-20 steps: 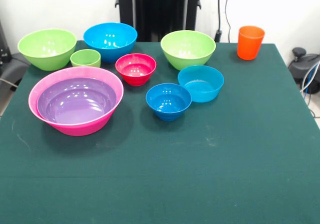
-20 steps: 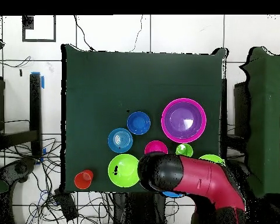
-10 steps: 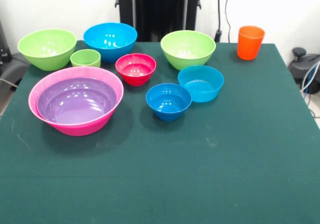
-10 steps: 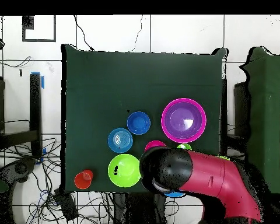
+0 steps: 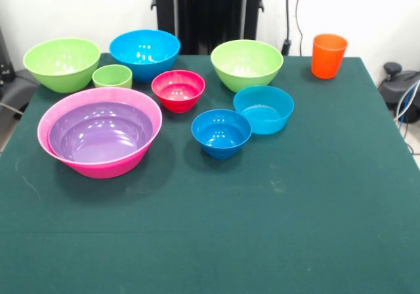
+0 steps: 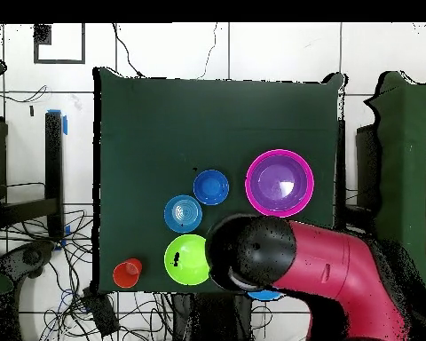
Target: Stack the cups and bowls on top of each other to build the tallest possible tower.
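Nearest on the green counter (image 5: pixel 262 228): purple bowl (image 5: pixel 100 131) nested inside huge pink bowl (image 5: pixel 65 107). Then small blue bowl (image 5: pixel 221 132), teal bowl (image 5: pixel 264 109), red bowl (image 5: pixel 178 89). Farther back: lime cup (image 5: pixel 112 76), two lime bowls (image 5: pixel 62 63), large blue bowl (image 5: pixel 144 53), orange cup (image 5: pixel 329 55). Overhead, red arm (image 6: pixel 323 271) above the back row; tool hidden, state impossible to tell.

Upright cups (image 5: pixel 329 56) and bowls (image 5: pixel 100 132), mostly unstacked.
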You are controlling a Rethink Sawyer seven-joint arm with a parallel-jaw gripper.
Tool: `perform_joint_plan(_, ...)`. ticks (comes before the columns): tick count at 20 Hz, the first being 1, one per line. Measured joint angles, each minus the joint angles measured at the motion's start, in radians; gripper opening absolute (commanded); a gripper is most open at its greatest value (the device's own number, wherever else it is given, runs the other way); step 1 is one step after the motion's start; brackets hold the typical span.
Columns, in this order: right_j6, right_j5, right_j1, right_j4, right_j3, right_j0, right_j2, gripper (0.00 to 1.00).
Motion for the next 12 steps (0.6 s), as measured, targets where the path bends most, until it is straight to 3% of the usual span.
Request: perform_joint_plan(12, 0.0, 0.0, 0.0, 0.029, -0.008, 0.037, 0.0, 1.0)
